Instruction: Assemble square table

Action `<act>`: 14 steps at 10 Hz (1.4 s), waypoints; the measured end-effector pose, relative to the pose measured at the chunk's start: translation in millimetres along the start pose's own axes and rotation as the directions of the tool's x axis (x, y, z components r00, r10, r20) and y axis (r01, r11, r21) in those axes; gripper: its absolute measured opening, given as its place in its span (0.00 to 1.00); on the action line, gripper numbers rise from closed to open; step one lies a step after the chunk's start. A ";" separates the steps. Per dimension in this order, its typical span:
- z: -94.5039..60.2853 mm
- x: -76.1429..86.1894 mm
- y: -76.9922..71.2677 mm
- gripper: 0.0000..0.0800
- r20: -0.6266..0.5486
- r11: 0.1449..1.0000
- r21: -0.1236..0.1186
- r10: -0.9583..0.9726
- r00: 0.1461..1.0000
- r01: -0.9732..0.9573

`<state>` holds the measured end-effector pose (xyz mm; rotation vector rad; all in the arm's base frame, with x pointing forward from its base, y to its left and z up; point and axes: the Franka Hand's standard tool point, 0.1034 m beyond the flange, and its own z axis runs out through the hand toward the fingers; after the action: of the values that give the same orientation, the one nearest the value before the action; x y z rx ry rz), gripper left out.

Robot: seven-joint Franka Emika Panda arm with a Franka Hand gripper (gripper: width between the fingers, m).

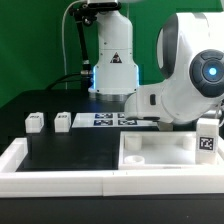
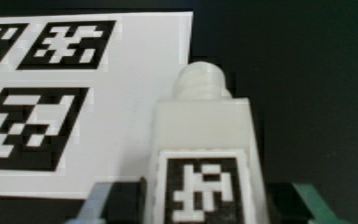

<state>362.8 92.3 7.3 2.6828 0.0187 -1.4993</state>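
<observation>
In the wrist view a white table leg (image 2: 206,130) with a black-white tag and a rounded tip lies between the jaws of my gripper (image 2: 208,206). The jaws press on both of its sides, so the gripper is shut on it. The leg sits at the edge of the marker board (image 2: 78,90). In the exterior view the square table slab (image 1: 160,152) lies at the front right, with a tagged leg block standing at its right edge. Two more leg blocks (image 1: 35,121) (image 1: 63,120) stand on the black surface at the exterior view's left. The arm's body (image 1: 185,85) hides the gripper there.
The marker board (image 1: 108,120) lies behind the slab, in front of the arm's base (image 1: 113,75). A long white rim (image 1: 55,178) borders the black work surface along the front and the exterior view's left.
</observation>
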 end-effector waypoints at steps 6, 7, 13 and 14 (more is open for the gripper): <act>-67.8 -50.5 29.5 0.36 -0.021 0.999 0.039 0.003 1.000 -0.003; -63.7 -47.5 29.1 0.36 -0.029 0.999 0.038 0.004 1.000 -0.003; -101.7 -25.8 36.8 0.36 -0.407 0.998 0.051 -0.019 0.913 0.044; -116.8 -29.6 39.5 0.36 -0.454 0.997 0.056 -0.016 0.891 0.046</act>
<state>448.3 61.2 95.7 3.0322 0.0378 -0.8549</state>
